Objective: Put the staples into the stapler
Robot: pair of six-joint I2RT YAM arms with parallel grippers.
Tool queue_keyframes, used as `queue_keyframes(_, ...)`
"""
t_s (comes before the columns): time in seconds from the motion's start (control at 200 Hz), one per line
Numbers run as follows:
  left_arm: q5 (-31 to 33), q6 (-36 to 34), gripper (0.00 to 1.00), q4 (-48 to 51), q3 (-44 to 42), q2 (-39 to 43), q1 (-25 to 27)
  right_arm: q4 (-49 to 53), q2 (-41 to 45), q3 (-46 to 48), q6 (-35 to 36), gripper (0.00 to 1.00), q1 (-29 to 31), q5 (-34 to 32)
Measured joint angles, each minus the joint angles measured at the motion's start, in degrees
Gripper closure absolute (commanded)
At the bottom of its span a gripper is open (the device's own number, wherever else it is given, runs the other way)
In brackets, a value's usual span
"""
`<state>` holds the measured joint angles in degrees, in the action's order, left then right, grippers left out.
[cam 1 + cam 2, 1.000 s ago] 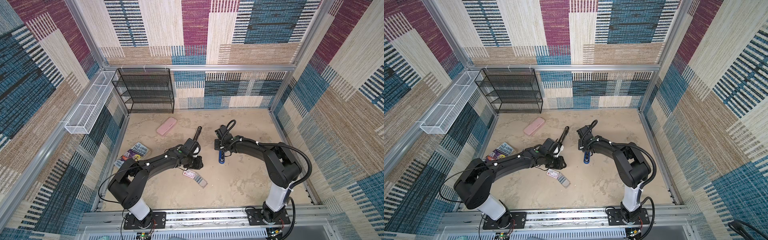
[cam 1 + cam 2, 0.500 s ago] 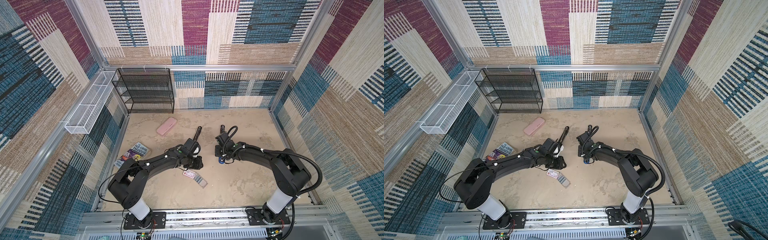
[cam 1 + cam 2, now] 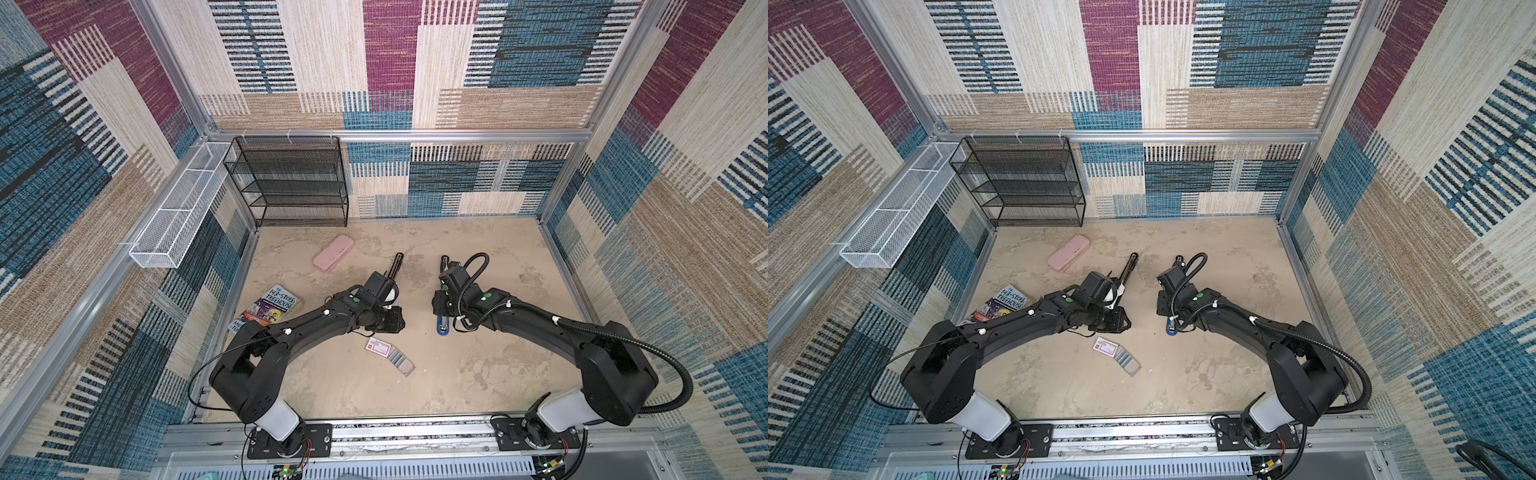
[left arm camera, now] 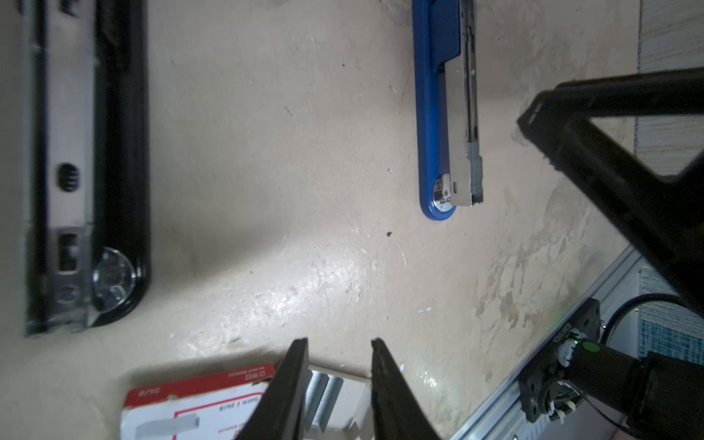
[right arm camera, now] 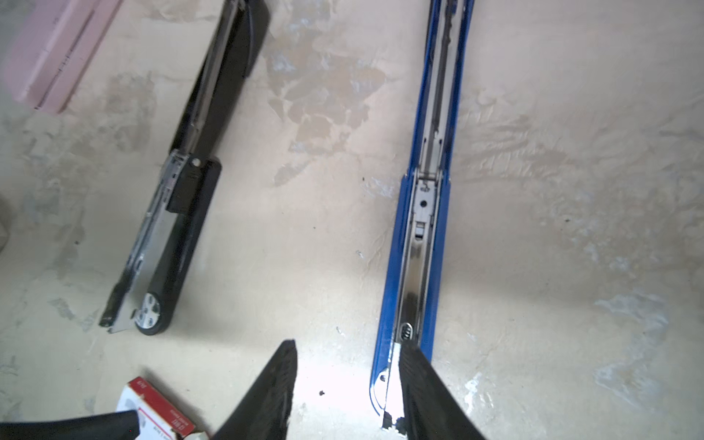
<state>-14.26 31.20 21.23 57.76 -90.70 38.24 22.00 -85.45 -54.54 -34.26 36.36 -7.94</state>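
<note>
Several grey staples (image 4: 324, 384) spill from their white-and-red box (image 4: 198, 400) at the near middle of the tabletop (image 3: 478, 374); your left gripper (image 4: 339, 343) hangs over them, jaws spread, holding nothing. To their right lies the blue stapler (image 5: 415, 266), opened, with your right gripper (image 5: 348, 344) spread at its near end; the black stapler (image 5: 179, 228) lies left of it.

Staples (image 3: 390, 354) front-left of stapler (image 3: 443, 326)

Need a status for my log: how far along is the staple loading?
Done: the blue stapler and black stapler lie opened flat, and the staples show out of their box. In hand: nothing; the left hand hangs open near the staples, the right hand open by the blue stapler's end. Left: grasp a strip, seat it in a stapler's channel, close it.
</note>
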Motion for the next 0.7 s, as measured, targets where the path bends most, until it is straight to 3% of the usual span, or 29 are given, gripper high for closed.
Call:
queue_keyframes(0.341, 3.6, -1.8, 0.59, 3.9, 2.5, 2.1, -6.1, -4.6, -1.3, 1.8, 1.4, 0.51, 0.1, 7.8)
queue_keyframes(0.491, 1.0, -2.0, 0.56, 3.3, 3.2, 0.9, -5.7, -5.8, -1.0, 2.7, 1.3, 0.43, 0.0, 8.0)
queue_keyframes(0.701, -3.0, -2.6, 0.56, 2.3, 6.6, -2.6, -1.0, -6.0, 1.3, 6.7, -0.4, 0.34, -3.3, 6.2)
